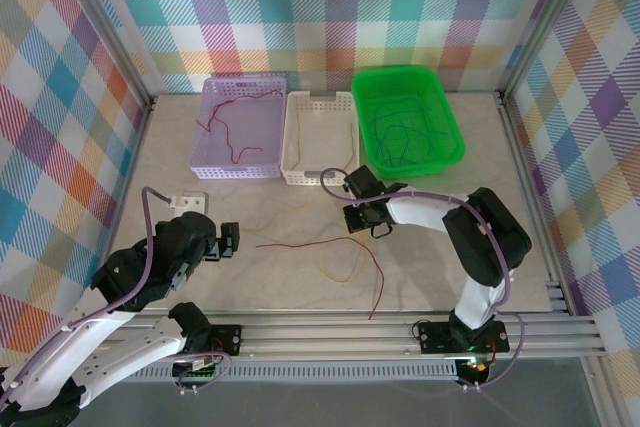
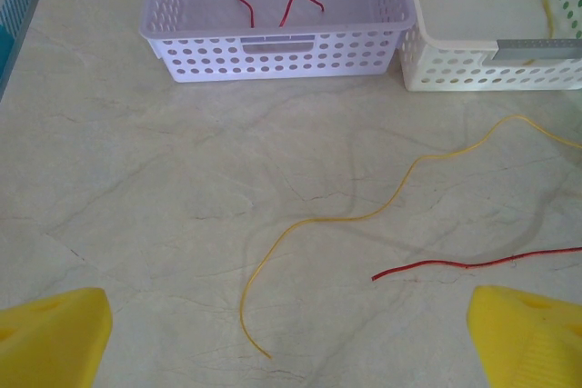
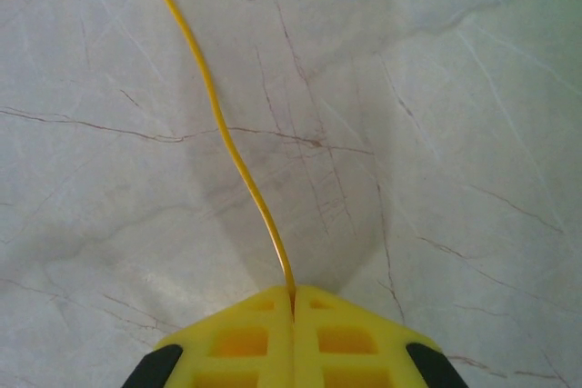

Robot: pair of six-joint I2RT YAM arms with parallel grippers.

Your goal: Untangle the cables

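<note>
Yellow and very thin, the yellow cable [image 3: 218, 124] comes out from between the fingers of the right end effector [image 3: 293, 304], which is closed on one end of it, low over the worktop [image 1: 280, 207]; the rest of it curls to the left and near side, in the middle of the worktop, where it seems to cross the red cable [image 2: 473, 263]; the left end effector [image 2: 291, 324] hangs at the near left with its fingers wide apart and holds nothing. To do this step well, I think the right arm should lift slowly and draw the yellow wire away from the red one along its own length, not sideways, so that the red one is not dragged with it; the wire is so thin that it can slip from the pads, so the grip should be kept tight; the left arm could press down the red cable if it starts to follow. The white basket [image 1: 292, 147], between the purple basket [image 1: 205, 147] and the green basket [image 1: 455, 137] at the far side, already has a yellow wire in it and looks like the right place. The worktop is pale, smooth, with grey marble veins; the walls [image 1: 60, 97] around are checked in many colours.
</note>
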